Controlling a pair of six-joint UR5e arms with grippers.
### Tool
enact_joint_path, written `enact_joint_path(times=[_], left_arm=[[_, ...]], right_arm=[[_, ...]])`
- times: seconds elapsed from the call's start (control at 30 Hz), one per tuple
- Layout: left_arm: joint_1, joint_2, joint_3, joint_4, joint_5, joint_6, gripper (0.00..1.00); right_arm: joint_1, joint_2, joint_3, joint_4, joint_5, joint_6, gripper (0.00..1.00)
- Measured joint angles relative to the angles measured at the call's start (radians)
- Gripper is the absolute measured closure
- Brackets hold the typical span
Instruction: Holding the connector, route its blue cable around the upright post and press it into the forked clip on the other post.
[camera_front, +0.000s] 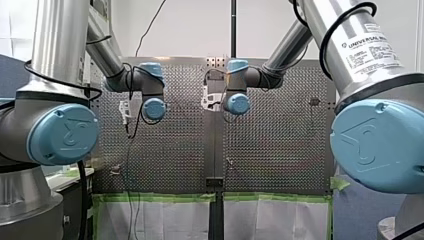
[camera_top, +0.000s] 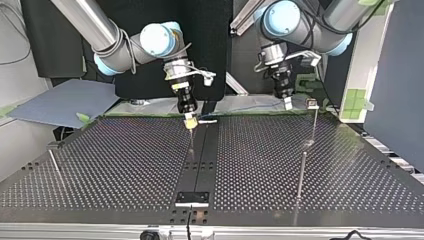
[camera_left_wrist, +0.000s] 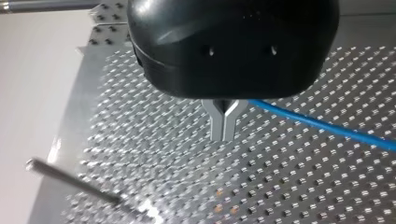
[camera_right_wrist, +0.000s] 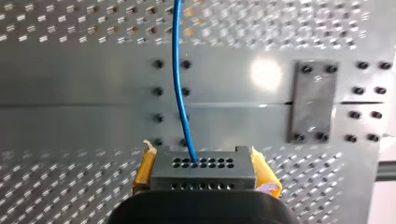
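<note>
Connector (camera_right_wrist: 203, 169), dark grey with rows of holes, is clamped between the yellow pads (camera_right_wrist: 146, 165) of the right gripper (camera_top: 189, 121). In the top view you find it low over the far end of the table's (camera_top: 125, 165) dark centre strip (camera_top: 205, 150). The blue cable (camera_right_wrist: 179, 70) leaves the connector's face and runs ahead across that strip, passing beside a bolted plate (camera_right_wrist: 313, 102).

The left gripper (camera_left_wrist: 223, 135) has its metal fingers (camera_left_wrist: 217, 123) pressed together with nothing showing between the tips. The cable passes just beside them, and you cannot tell whether it touches.

In the top view, that gripper hangs at the far right, near the forked clip (camera_top: 312, 104) on its post (camera_top: 314, 125). A plain post (camera_top: 301, 172) stands nearer on the right. Another (camera_top: 54, 161) stands well apart at the near left.
</note>
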Motion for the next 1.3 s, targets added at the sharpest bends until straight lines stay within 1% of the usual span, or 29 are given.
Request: enact_joint_path(times=[0.13,0.33,0.57,0.73,0.9,1.1,1.23,1.3], left_arm=[[0.037,0.037,0.021,-0.037,0.033,-0.035,1.0],[0.078,0.085,0.064,-0.085,0.047,-0.076,1.0],[0.088,0.143,0.122,-0.143,0.053,-0.09,1.0],[0.094,0.186,0.16,-0.186,0.072,-0.097,1.0],[0.102,0.223,0.186,-0.227,0.082,-0.1,1.0],[0.117,0.226,0.218,-0.279,0.123,-0.11,1.0],[0.131,0.212,0.244,-0.312,0.151,-0.113,1.0],[0.138,0.203,0.259,-0.326,0.158,-0.114,1.0]], right_arm=[[-0.001,0.0,-0.024,0.004,-0.03,0.003,1.0],[-0.001,0.0,-0.053,0.011,-0.063,0.007,1.0],[-0.001,0.0,-0.087,0.027,-0.084,0.009,1.0],[-0.001,0.001,-0.114,0.036,-0.111,0.017,1.0],[0.003,0.001,-0.14,0.053,-0.121,0.018,1.0],[0.007,0.001,-0.167,0.069,-0.128,0.02,1.0],[0.007,0.001,-0.189,0.082,-0.129,0.02,1.0],[0.007,0.001,-0.2,0.086,-0.129,0.02,1.0]])
